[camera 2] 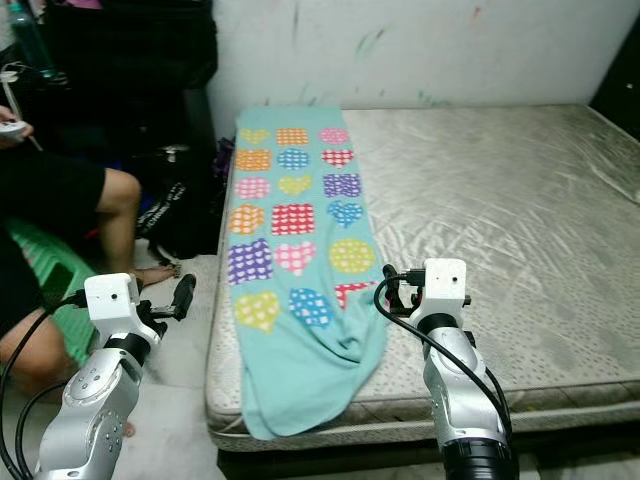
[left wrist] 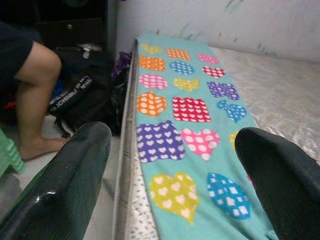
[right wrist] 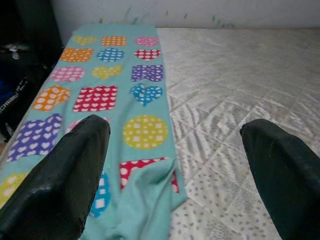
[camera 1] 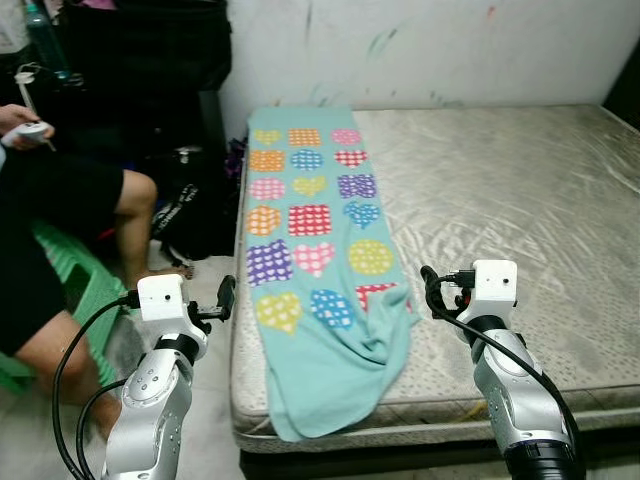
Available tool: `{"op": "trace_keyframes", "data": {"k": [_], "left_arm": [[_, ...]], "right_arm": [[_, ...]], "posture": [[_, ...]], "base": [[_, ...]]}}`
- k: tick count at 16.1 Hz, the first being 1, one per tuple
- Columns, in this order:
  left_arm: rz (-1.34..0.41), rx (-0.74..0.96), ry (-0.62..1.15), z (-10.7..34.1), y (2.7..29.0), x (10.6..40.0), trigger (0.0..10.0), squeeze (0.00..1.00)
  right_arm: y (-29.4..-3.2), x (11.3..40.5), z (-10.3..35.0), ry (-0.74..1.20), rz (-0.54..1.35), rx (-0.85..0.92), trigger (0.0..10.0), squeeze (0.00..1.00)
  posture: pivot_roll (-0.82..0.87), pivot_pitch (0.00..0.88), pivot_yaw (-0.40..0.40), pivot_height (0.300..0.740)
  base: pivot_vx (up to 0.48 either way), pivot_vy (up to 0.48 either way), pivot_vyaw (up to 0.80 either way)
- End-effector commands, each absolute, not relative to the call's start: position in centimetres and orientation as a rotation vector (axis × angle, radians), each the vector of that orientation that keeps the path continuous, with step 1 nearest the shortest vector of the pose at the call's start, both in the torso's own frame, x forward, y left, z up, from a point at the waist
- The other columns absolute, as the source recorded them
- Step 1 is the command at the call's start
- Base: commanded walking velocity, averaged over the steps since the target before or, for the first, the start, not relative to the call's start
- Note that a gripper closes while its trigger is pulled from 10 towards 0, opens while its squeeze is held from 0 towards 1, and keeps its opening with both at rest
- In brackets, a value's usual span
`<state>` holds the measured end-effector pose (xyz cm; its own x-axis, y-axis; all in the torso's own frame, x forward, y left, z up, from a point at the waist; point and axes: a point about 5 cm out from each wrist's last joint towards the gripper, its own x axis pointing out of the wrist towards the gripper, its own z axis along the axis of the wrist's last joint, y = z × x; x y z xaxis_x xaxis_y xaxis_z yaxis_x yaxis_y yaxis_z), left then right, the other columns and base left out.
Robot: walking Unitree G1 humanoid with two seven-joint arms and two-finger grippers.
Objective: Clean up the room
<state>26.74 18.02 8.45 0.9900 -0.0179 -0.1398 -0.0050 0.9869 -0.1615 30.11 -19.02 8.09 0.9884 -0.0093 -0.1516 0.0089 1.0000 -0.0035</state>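
Left eye view, teal blanket draped over mattress front edge, seated person beside it, left gripper and right gripper spread wide, bare mattress to right

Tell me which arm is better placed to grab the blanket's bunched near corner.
Right, probably. The right claw is open beside the teal blanket's bunched corner on the mattress. The left claw, also open, hangs off the bed's edge above the floor.

Two silver arms carry white boxy wrist modules, looping black cables and glossy black-fingered grippers.
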Motion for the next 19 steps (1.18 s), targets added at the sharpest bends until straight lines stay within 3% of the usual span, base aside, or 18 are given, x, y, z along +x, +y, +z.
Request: {"op": "trace_keyframes", "data": {"k": [1, 19], "left_arm": [[-0.009, -0.152, 0.135, 8.6, 17.9, 26.8, 10.0, 0.0], [-0.015, -0.147, 0.146, 8.5, 17.9, 26.1, 10.0, 0.0]], "right_arm": [[-18.9, 30.5, 8.6, 0.136, -0.01, -0.005, 10.0, 0.0], [-18.5, 29.4, 8.0, 0.16, 0.025, -0.007, 10.0, 0.0]], "posture": [[-0.12, 0.0, 0.019, 0.74], [-0.12, 0.0, 0.022, 0.74]], "base": [[0.0, 0.0, 0.0], [0.0, 0.0, 0.0]]}}
